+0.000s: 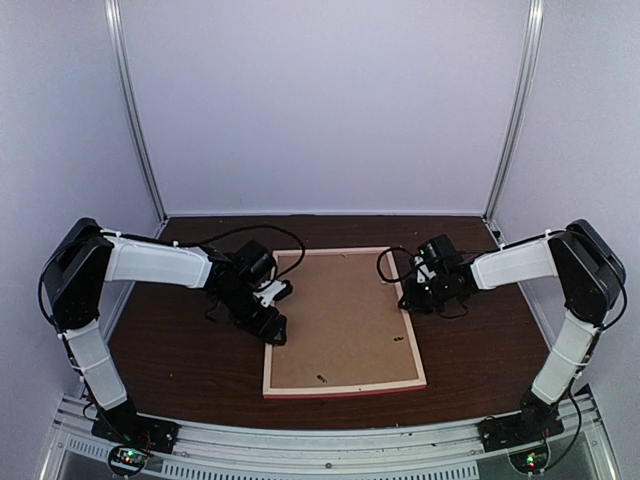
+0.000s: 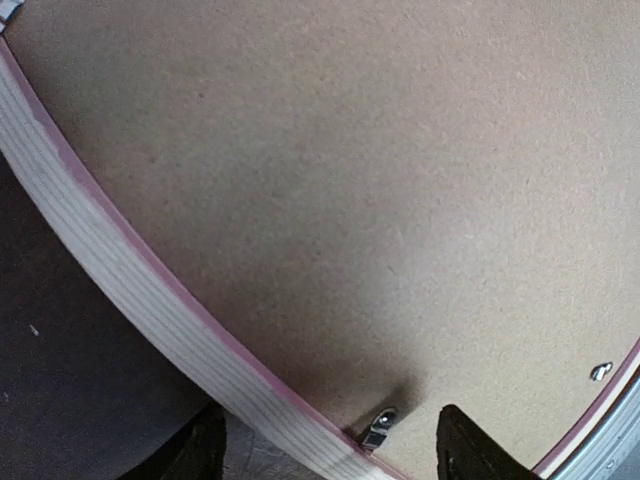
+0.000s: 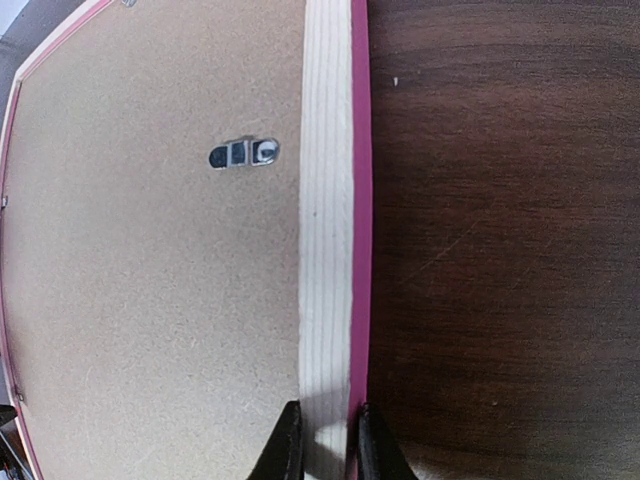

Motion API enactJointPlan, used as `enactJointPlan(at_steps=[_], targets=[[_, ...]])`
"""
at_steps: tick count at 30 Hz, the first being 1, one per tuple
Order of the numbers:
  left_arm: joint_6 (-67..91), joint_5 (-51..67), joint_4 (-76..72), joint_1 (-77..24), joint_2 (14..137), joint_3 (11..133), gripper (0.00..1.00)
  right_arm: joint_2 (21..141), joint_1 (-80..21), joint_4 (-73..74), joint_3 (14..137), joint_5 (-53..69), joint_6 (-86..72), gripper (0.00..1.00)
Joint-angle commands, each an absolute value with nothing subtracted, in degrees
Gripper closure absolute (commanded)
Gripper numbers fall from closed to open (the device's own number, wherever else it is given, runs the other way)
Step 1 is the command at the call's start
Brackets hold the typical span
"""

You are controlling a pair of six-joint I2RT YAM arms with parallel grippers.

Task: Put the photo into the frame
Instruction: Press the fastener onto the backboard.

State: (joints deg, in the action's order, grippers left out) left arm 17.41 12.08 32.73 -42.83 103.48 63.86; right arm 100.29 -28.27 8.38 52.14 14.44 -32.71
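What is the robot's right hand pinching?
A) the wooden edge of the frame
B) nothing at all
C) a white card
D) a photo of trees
A: in the right wrist view, the right gripper has a finger on each side of the pale wooden rail of the frame.

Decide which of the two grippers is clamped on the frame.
The right gripper: its fingers pinch the frame by its pale rail from both sides. The left gripper stands open, its fingers wide apart across the opposite rail, gripping nothing.
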Motion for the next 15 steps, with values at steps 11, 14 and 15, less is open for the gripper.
enactJointPlan(at_steps=[11,14,15], targets=[[22.4,6.3,31.9,-38.6,106.9,74.5,0.22,102.7,-28.6,16.0,51.9,13.1,-31.2,0.89],[23.9,4.4,33.8,-37.5,109.1,77.4,0.23,102.1,-28.6,15.6,51.8,13.0,-31.3,0.89],[24.3,4.0,34.3,-37.3,109.8,78.1,0.23,102.0,-28.7,15.3,51.7,13.1,-31.3,0.89]])
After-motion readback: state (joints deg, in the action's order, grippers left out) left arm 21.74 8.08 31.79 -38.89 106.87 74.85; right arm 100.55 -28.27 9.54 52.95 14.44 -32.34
